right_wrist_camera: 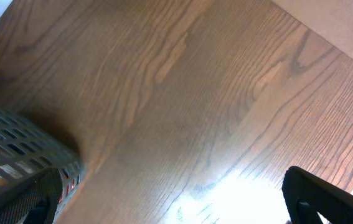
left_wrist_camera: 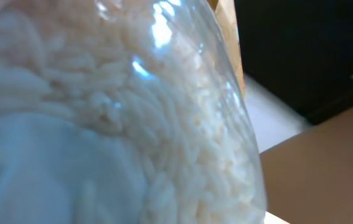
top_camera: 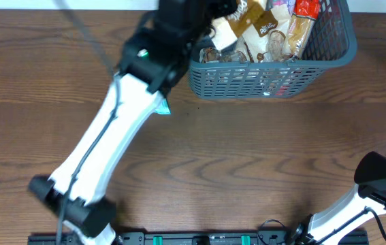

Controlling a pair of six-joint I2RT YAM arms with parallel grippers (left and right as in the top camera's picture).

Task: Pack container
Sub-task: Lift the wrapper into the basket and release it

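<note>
The left gripper [top_camera: 210, 24], dark and mostly hidden under its wrist, is clamped on a clear, glossy rice packet [left_wrist_camera: 114, 124] over the left rim of the container [top_camera: 274, 80]. This slotted blue-grey basket sits just right of centre, cut off by the frame. Bare wood-grain table [top_camera: 247, 163] lies open nearer. The right gripper [right_wrist_camera: 164, 211] gapes wide, empty.

Left arm [top_camera: 119, 129] and right arm [top_camera: 339, 215]: white links are capped by black joints; black cable [top_camera: 96, 146] is run along left.
</note>
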